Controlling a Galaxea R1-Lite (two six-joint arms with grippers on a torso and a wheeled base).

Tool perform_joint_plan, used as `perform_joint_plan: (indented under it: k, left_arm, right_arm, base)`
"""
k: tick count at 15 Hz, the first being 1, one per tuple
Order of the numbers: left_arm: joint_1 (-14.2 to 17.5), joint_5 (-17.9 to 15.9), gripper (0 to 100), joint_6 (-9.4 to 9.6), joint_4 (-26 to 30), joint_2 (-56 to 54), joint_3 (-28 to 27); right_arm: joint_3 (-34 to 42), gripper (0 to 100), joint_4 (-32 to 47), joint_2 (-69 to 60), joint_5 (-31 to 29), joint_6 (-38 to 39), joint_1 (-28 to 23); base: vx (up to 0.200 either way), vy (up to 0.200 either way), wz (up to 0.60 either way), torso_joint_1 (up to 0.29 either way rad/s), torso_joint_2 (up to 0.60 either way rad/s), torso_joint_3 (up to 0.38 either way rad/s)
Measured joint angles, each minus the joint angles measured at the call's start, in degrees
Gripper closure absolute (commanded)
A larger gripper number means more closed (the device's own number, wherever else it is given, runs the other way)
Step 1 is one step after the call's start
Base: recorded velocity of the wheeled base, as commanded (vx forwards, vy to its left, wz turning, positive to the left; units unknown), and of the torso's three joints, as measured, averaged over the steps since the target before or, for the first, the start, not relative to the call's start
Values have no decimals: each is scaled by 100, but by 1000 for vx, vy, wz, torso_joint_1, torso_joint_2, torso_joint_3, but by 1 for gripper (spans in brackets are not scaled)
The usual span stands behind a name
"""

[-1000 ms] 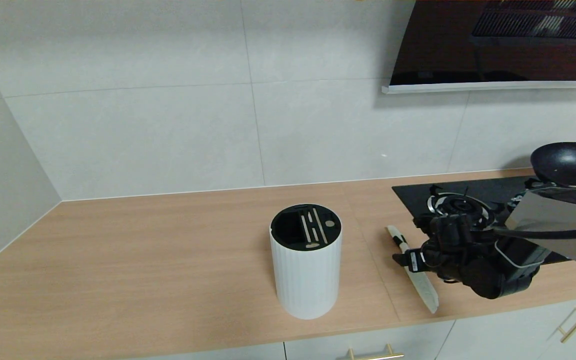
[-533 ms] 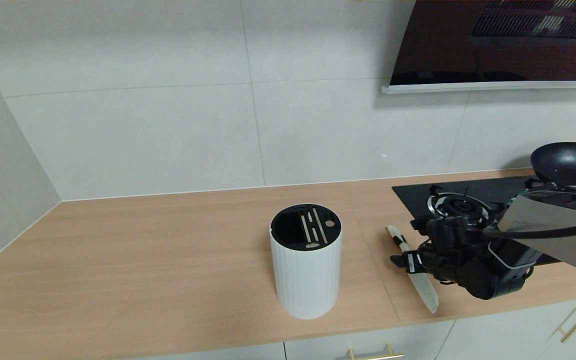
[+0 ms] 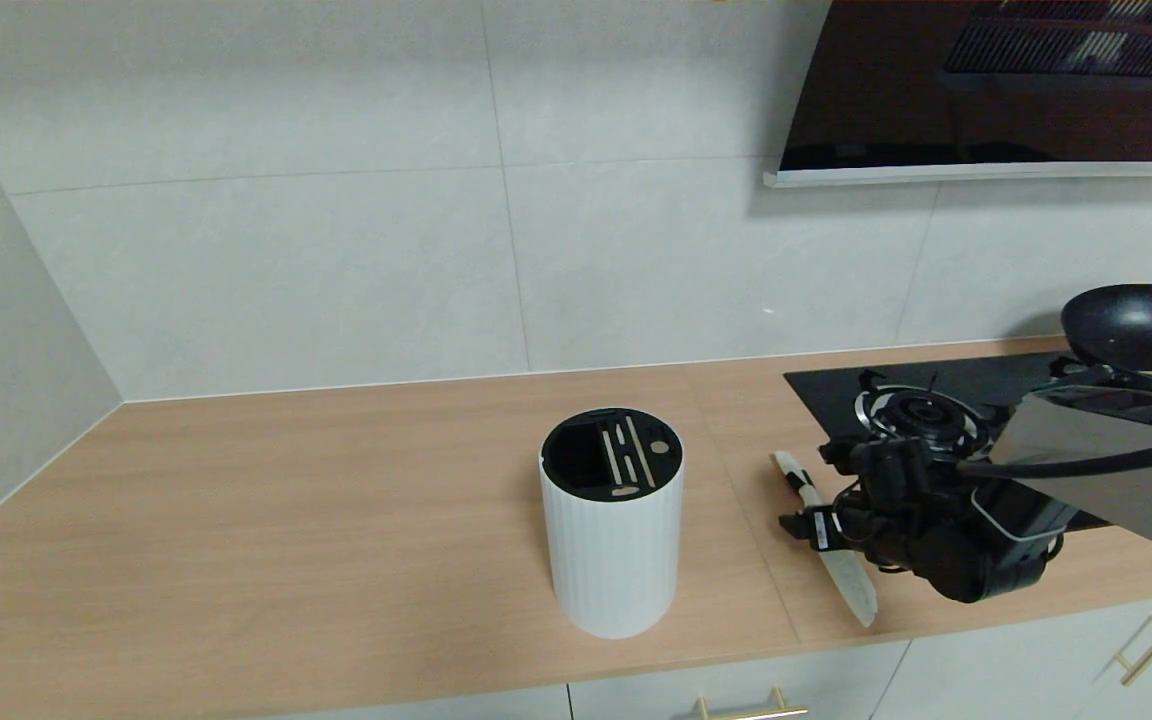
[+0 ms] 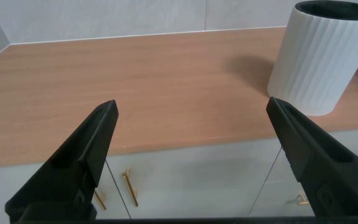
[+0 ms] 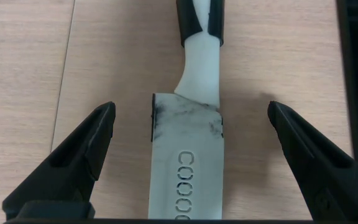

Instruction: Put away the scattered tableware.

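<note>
Knife [image 5: 188, 155] | flat on desk [image 5: 30, 62], midway between spread right fingers [image 5: 73, 162] | risk: thin, may skid from closing pinch

Only print: row of embossed characters [image 5: 188, 186] on white blade of knife [image 5: 187, 134], running lengthwise just past handle end; row cut off at frame edge. Dark smudges beside it, not lettering. Head view, same knife [image 3: 844, 572] flat on counter [image 3: 336, 520]: print too small to tell.
</note>
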Motion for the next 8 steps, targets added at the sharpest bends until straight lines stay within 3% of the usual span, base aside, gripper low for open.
perform_joint_plan:
  k: [1, 2, 8]
  left_arm:
    - [0, 0, 0, 0, -2, 0, 0]
    - [0, 0, 0, 0, -2, 0, 0]
    - [0, 0, 0, 0, -2, 0, -2]
  right_arm:
    - [2, 0, 1, 6, 4, -2, 0]
    - [2, 100, 0, 12, 6, -9, 0]
    - [-6, 100, -11, 87, -5, -33, 6]
  base:
    - [0, 0, 0, 0, 0, 0]
    - [0, 0, 0, 0, 0, 0]
    - [0, 0, 0, 0, 0, 0]
